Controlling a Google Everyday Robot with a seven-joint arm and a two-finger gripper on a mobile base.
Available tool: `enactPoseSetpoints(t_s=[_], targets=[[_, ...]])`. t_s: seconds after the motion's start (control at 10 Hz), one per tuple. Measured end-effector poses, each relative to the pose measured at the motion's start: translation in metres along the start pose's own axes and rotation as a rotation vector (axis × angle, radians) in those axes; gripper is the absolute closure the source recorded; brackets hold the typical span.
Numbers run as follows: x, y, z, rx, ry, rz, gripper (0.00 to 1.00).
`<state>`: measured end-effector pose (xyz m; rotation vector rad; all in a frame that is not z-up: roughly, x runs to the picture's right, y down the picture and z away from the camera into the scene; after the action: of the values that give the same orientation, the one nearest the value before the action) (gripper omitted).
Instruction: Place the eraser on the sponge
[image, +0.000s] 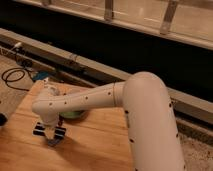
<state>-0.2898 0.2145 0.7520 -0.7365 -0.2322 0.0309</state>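
My gripper (50, 136) points down over the left part of the wooden table (95, 145), just in front of a green bowl (74, 115) that the white arm (95, 100) partly hides. Dark blocks flank the gripper on both sides, and I see nothing recognisable in it. A small blue-grey patch (41, 77) by the table's far left corner is something on the floor beyond the table, well behind the gripper. At the left edge of the view, a dark shape (2, 120) lies on the floor beside the table; most of it is cut off.
Black cables (12, 77) lie on the floor beyond the table's far left corner. A low grey ledge (100, 70) and a dark wall run along the back. The arm's large white upper body (150, 130) fills the right side.
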Motion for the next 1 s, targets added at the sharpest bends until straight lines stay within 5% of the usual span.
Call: enactPoseSetpoints(t_s=[0.5,1.0], targets=[[-0.0001,0.0002,0.0000,0.000,0.000,0.000,0.23],[0.0000,0.0003,0.0002,-0.001,0.000,0.000,0.20]])
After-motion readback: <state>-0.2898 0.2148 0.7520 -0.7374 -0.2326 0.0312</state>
